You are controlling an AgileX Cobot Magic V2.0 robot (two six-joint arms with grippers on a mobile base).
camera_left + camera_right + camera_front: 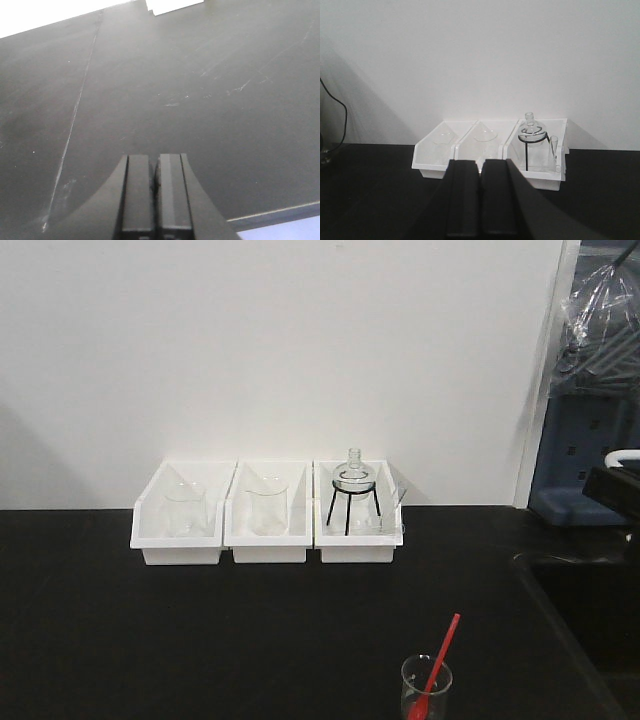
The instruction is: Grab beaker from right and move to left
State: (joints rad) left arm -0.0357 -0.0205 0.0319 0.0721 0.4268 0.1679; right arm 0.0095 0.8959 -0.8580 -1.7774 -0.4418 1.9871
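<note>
Black bench [250,640]; both jaws closed, empty.

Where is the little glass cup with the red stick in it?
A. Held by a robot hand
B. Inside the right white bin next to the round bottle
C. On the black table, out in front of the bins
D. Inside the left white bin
C: the beaker with the red stick stands alone on the black table, well in front of the three white bins, and nothing is holding it.
</note>
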